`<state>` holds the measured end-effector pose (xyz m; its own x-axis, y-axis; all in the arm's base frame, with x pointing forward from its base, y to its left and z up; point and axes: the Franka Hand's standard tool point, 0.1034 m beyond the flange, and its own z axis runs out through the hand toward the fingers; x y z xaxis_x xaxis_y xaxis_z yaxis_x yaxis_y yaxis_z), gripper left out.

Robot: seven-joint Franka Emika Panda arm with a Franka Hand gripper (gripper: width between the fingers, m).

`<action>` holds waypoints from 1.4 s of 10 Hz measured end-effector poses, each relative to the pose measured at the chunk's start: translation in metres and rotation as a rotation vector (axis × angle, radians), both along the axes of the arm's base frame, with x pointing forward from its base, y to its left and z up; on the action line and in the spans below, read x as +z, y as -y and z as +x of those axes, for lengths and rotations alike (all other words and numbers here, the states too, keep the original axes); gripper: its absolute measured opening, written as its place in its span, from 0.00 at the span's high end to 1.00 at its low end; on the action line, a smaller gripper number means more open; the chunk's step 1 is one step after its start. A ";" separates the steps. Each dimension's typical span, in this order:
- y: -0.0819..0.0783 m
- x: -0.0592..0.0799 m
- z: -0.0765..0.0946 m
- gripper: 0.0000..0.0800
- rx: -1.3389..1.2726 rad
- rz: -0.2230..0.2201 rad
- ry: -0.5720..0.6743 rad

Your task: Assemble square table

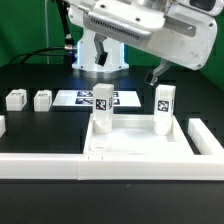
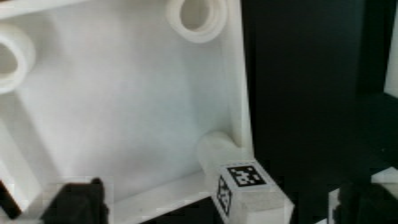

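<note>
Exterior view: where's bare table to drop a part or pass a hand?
On the exterior view's left, bare black table between the two loose legs and the border rail; on its right, beside the marker board. Crowded: tabletop with two upright legs, gripper above.

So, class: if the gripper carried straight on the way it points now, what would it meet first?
Probably the upright leg standing on the square table top, on the exterior view's right. The wrist view shows it between the fingers of the open gripper; how far off is unclear.
</note>
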<state>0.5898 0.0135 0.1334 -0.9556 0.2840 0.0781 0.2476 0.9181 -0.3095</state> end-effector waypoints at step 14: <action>0.135 -0.012 -0.102 0.19 -1.325 -0.280 0.234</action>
<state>0.4877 -0.1214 0.1215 0.0572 0.9649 -0.2564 0.9531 -0.1292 -0.2738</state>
